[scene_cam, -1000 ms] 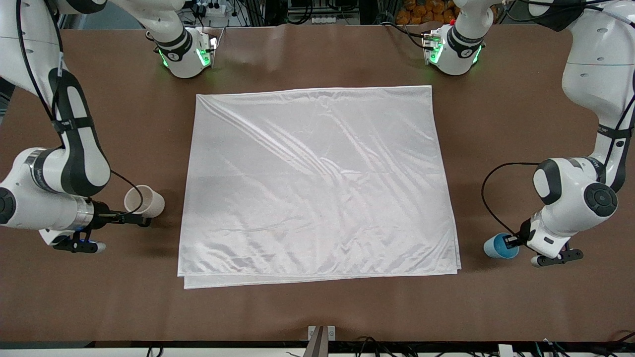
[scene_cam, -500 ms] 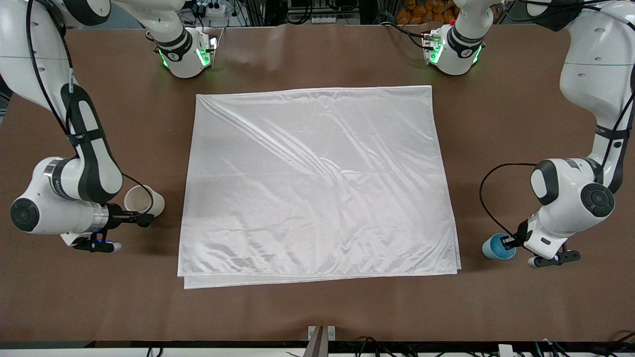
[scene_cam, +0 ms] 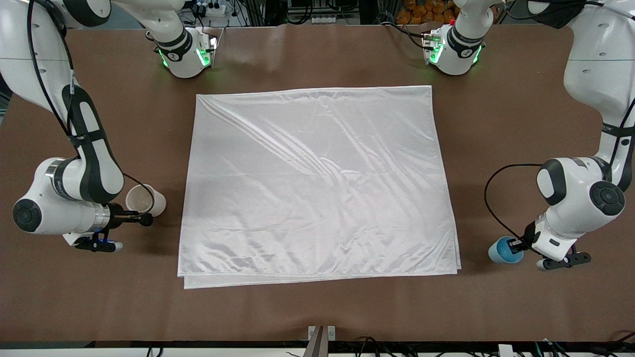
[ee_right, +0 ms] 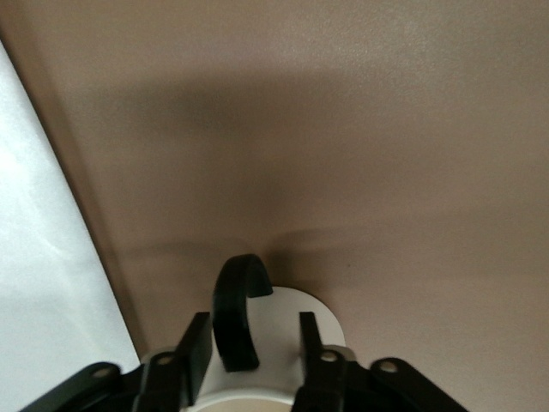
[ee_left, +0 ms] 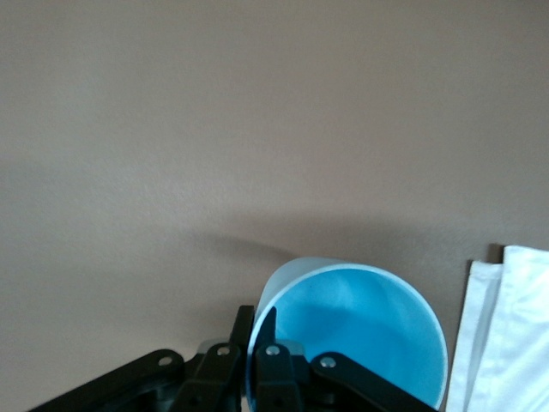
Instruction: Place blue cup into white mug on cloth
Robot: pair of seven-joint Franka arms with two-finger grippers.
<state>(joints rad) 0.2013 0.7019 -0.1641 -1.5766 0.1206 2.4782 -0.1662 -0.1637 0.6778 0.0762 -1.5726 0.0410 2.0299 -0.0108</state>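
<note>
The blue cup (scene_cam: 502,250) is held just above the bare table off the cloth (scene_cam: 317,183), by the cloth's near corner at the left arm's end. My left gripper (scene_cam: 516,244) is shut on its rim, one finger inside and one outside, as the left wrist view (ee_left: 255,313) shows on the cup (ee_left: 360,326). The white mug (scene_cam: 145,200) stands on the table beside the cloth at the right arm's end. My right gripper (scene_cam: 141,216) is open at it. In the right wrist view (ee_right: 252,330) its fingers stand apart on either side of the mug's black handle (ee_right: 236,318).
The brown table (scene_cam: 317,307) surrounds the cloth. Both arm bases stand along the edge farthest from the front camera. The cloth's edge shows in the left wrist view (ee_left: 515,343) and the right wrist view (ee_right: 43,257).
The right arm's elbow and wrist have swung toward the cloth while the mug stayed put. The left gripper and blue cup have shifted slightly toward the left arm's end.
</note>
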